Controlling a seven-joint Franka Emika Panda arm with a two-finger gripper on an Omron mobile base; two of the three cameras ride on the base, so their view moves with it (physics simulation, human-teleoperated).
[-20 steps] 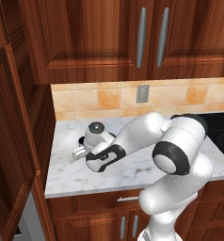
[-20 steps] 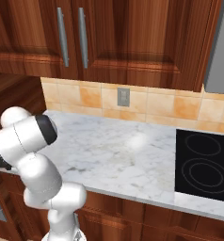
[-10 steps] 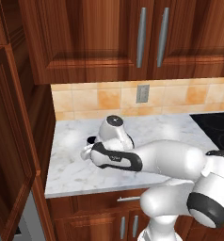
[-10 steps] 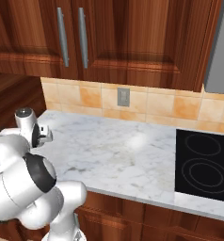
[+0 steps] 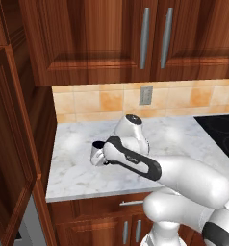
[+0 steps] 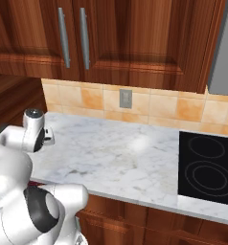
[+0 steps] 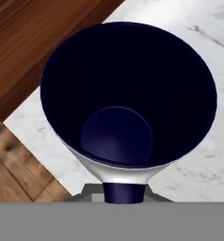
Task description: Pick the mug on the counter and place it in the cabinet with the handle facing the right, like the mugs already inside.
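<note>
Over the last second my arm has swung from a raised, folded pose to one stretched low across the counter (image 5: 78, 168) toward its left end, so my big joint, high at the right of the left base view before, now sits low at the bottom right. My gripper (image 5: 103, 156) has come in at the mug (image 5: 96, 153), which stands upright on the counter, its dark mouth (image 7: 128, 94) opening wide toward my hand camera. In the right base view my wrist joint (image 6: 34, 125) has risen over the counter's left edge.
</note>
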